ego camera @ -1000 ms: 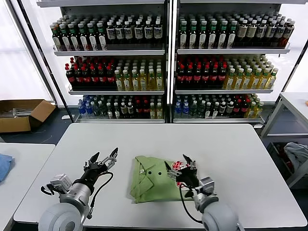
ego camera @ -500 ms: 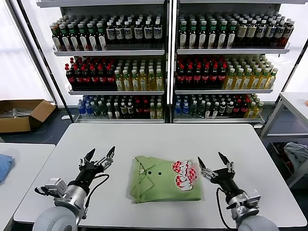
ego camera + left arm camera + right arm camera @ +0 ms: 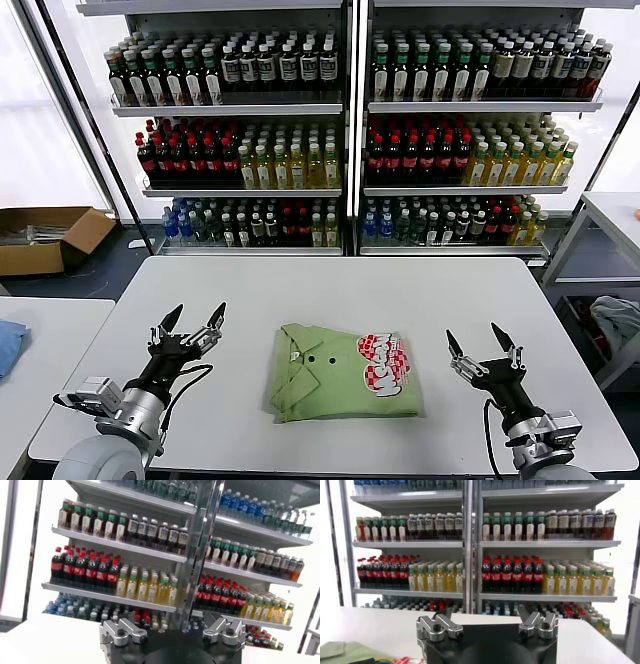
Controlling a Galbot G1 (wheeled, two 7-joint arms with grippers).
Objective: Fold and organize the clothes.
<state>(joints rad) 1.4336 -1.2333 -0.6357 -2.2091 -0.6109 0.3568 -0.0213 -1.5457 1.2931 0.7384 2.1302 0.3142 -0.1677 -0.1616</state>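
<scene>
Jaws apart on left gripper (image 3: 190,318) and right gripper (image 3: 481,344), flanking folded polo shirt (image 3: 342,373); logo illegible.

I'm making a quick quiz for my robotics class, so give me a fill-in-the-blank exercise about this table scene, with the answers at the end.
1. The folded polo shirt on the white table is light ____ in colour.
2. The left gripper and the right gripper each hold ____.
3. The fingers of both grippers stand ____.
4. The shirt lies ____ the two grippers.

Missing words: green; nothing; open; between
</scene>
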